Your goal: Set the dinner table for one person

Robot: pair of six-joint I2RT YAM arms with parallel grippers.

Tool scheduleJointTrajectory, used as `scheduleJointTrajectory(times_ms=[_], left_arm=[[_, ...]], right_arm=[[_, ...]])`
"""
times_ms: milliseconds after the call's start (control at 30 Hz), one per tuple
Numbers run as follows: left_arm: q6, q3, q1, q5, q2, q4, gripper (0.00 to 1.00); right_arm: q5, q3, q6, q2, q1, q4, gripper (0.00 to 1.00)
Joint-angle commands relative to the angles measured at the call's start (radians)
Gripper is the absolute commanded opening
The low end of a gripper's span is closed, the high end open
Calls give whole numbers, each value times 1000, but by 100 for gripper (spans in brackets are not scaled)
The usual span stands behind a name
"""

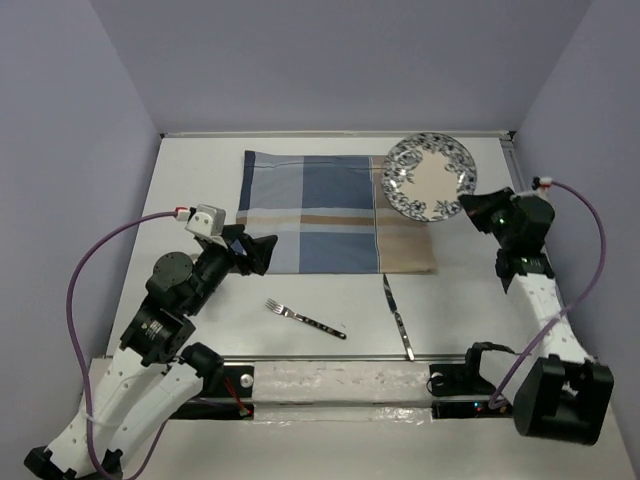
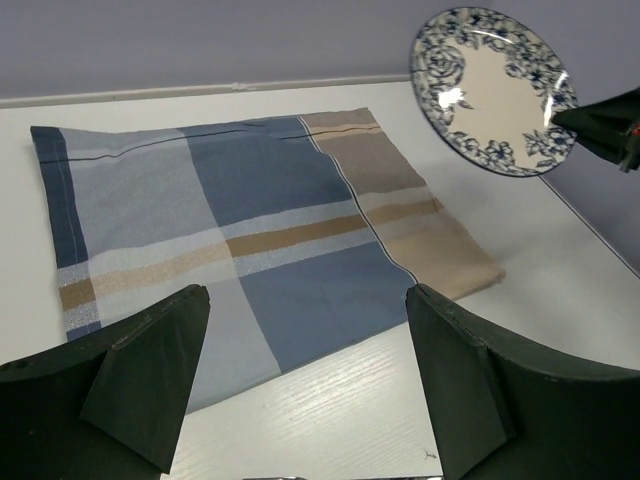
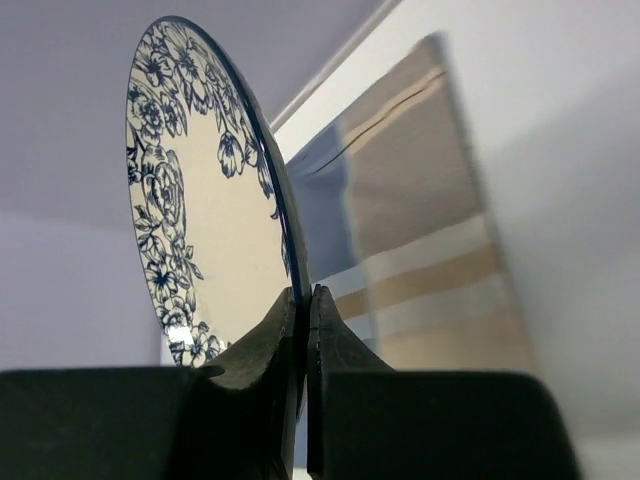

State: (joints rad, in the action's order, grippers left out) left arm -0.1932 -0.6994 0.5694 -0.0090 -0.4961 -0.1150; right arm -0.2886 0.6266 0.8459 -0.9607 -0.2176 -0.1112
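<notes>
The white dinner table carries a blue-and-tan plaid placemat at its middle back. My right gripper is shut on the rim of a cream plate with a blue floral border, held in the air above the placemat's right end; the plate and its pinched rim between my fingertips show in the right wrist view. The plate also shows in the left wrist view. My left gripper is open and empty over the bare table just before the placemat's near-left edge. A fork and a knife lie on the table in front.
Pale lavender walls close in the table on three sides. A metal rail runs along the near edge between the arm bases.
</notes>
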Motion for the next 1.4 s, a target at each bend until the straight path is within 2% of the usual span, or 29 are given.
scheduleJointTrajectory(times_ms=[0, 67, 167, 300, 567, 767, 1267, 1367], left_arm=[[-3, 9, -25, 4, -13, 55, 91], [-3, 11, -39, 4, -21, 55, 91], [-5, 11, -54, 4, -30, 55, 91], [-6, 12, -71, 43, -41, 58, 91], [-8, 12, -88, 58, -58, 61, 91], [-6, 12, -89, 63, -67, 61, 90], [-8, 12, -103, 70, -71, 63, 90], [-6, 12, -106, 70, -71, 61, 90]], right_arm=[[-118, 154, 25, -188, 245, -286, 0], [-106, 215, 25, -309, 344, -335, 0], [-107, 280, 51, -416, 424, -418, 0], [-127, 346, 108, -599, 477, -528, 0], [-121, 510, 105, -847, 563, -489, 0], [-121, 571, 117, -941, 583, -475, 0], [-75, 515, 88, -1013, 592, -424, 0], [-63, 519, 67, -1020, 592, -391, 3]])
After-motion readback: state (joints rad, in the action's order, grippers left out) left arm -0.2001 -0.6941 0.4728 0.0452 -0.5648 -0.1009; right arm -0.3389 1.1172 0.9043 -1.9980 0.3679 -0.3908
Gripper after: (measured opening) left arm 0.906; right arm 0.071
